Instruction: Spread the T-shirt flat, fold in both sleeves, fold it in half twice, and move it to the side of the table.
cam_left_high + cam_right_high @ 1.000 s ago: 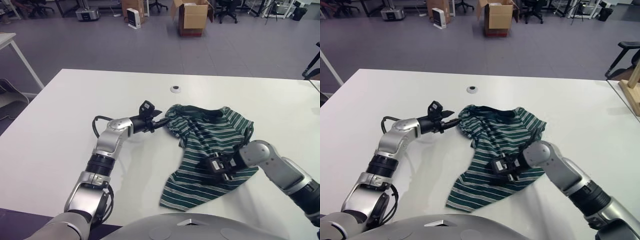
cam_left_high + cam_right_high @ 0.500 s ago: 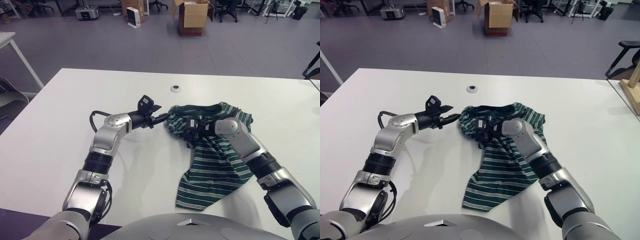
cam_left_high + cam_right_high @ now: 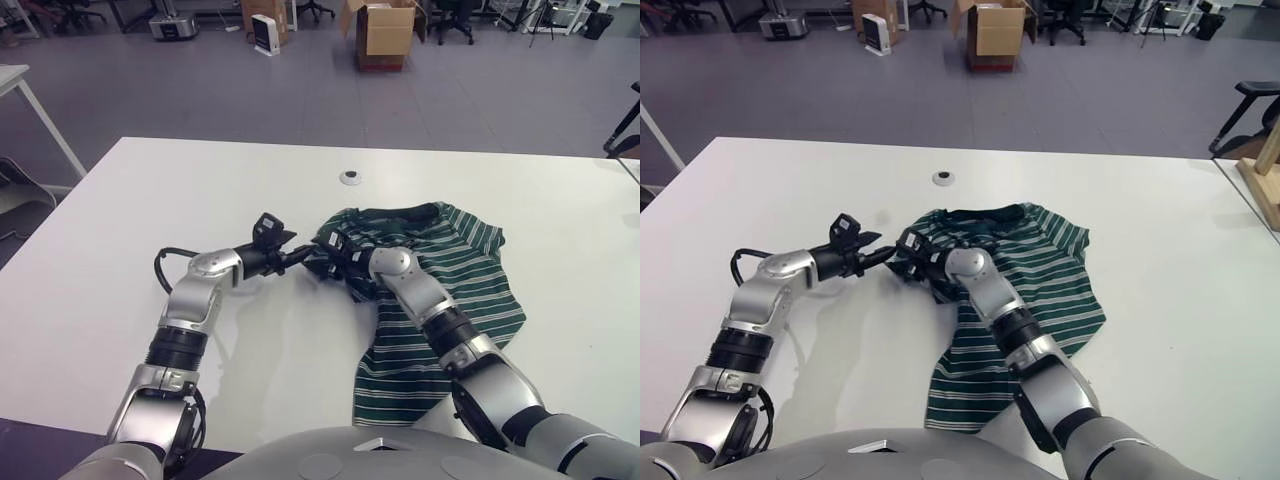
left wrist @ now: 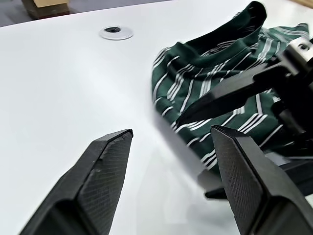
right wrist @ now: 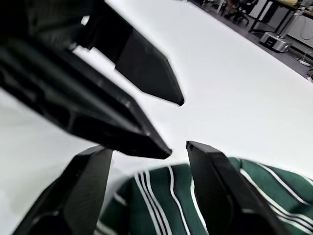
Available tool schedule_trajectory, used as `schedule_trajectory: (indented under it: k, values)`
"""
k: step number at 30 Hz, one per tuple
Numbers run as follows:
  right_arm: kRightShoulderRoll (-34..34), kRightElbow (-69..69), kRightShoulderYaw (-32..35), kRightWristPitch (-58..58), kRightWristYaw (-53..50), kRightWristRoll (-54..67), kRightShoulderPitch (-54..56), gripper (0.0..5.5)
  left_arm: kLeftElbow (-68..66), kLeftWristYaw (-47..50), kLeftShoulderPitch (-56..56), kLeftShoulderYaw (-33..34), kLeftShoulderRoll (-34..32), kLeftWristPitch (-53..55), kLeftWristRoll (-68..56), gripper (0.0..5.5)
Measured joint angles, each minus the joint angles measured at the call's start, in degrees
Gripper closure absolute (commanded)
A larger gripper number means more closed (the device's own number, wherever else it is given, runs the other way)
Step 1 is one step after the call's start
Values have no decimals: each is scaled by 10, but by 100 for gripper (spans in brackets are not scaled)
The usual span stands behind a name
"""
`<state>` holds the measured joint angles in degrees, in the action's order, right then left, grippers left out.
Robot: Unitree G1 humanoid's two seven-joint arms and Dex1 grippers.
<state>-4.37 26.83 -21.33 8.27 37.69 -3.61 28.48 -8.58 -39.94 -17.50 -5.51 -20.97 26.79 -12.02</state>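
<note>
A green T-shirt [image 3: 440, 290] with white stripes lies crumpled on the white table [image 3: 120, 250], collar toward the far side and hem toward me. My left gripper [image 3: 297, 256] hovers open at the shirt's left edge, pointing at it; in the left wrist view its fingers [image 4: 105, 161] are spread wide with the fabric [image 4: 205, 83] just ahead. My right arm crosses over the shirt, and its right gripper [image 3: 322, 250] stands open over that same left edge, tip to tip with the left one. Striped cloth [image 5: 161, 200] shows between its spread fingers [image 5: 88, 186].
A small round grommet [image 3: 350, 178] sits in the table behind the shirt. Bare tabletop stretches to the left and far right of the shirt. On the floor beyond the table's far edge stands a cardboard box [image 3: 385, 35].
My right gripper swept from the shirt's lower middle up and across to its left edge. The shirt's hem shifted right and the body spread out. My left gripper drew back slightly to the left.
</note>
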Motion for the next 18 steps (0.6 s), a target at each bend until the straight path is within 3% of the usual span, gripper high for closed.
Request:
schedule_trajectory:
  k: [5,7,10,14,18]
  values:
    - [-73,-134,77,37,46,67,-36,272,-19,0,-4,-17,13,-16,12,255]
    - [-138,-154,101,39,55,58,-38,272,-19,-2,-10,-19,26,-22,10,255]
    - [-184,-149,124,37,45,44,-42,272,-35,-9,-18,-30,25,-23,15,255]
    - [-198,-134,149,38,13,42,-43,272,-43,-61,-16,-67,-15,-26,37,255]
    - [-195,-123,149,38,-3,42,-58,272,-41,-70,-31,-54,-18,-7,28,255]
